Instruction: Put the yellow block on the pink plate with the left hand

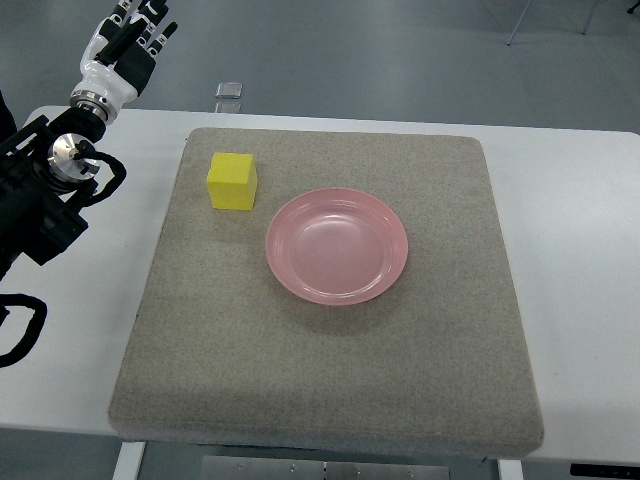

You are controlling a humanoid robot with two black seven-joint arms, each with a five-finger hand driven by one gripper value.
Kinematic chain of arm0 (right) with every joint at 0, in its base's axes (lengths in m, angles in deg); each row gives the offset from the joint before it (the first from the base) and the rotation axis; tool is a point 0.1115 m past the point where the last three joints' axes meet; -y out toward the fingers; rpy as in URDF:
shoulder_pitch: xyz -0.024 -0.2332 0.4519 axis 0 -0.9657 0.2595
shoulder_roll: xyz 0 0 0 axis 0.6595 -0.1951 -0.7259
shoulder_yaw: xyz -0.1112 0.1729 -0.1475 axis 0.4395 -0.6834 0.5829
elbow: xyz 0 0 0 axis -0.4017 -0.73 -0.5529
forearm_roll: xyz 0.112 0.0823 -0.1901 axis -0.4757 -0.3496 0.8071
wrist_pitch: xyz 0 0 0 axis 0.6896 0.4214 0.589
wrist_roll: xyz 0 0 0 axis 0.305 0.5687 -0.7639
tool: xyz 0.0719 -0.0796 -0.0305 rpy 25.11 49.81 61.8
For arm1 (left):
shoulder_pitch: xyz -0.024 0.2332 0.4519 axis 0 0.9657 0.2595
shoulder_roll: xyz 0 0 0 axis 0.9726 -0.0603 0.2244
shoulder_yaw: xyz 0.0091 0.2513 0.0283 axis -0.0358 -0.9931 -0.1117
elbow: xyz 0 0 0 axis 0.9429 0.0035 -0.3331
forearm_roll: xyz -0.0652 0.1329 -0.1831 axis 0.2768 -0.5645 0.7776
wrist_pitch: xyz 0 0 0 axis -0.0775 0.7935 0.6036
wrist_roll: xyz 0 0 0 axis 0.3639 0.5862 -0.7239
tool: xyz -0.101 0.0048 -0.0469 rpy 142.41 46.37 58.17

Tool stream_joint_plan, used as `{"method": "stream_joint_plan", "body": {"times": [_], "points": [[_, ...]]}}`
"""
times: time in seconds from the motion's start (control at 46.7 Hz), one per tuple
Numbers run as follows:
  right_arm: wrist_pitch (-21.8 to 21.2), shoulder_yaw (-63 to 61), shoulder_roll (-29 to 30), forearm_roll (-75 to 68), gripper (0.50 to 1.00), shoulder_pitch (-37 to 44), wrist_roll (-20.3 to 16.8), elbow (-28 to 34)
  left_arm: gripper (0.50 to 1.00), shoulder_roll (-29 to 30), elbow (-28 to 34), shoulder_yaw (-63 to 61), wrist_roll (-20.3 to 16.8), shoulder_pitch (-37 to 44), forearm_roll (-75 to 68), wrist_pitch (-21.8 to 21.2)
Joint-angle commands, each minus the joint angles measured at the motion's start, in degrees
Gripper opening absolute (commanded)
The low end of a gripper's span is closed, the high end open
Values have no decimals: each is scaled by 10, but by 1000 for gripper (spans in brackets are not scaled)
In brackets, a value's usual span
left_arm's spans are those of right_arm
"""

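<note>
A yellow block sits on the grey mat near its far left corner. Just right of it and a little nearer lies the pink plate, with nothing on it. My left hand is raised beyond the table's far left corner, well away from the block, its fingers relaxed and holding nothing. The left arm's black forearm runs down the picture's left edge. No right arm shows.
The mat covers most of a white table. A small grey object lies on the floor just past the table's far edge. Grey floor fills the top of the view.
</note>
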Motion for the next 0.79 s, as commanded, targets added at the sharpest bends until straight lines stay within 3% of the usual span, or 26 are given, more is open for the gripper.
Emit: {"method": "stream_joint_plan", "body": {"times": [0.0,0.15,0.77], "points": [[0,0,0,0,924,0,1,0,990,0,1,0,-2,0,-1,-2],[0,0,0,0,924,0,0,0,992,0,1,0,-18,1,-1,-3],[0,0,0,0,924,0,0,0,992,0,-7,-4,-18,-3,-3,-22]]}}
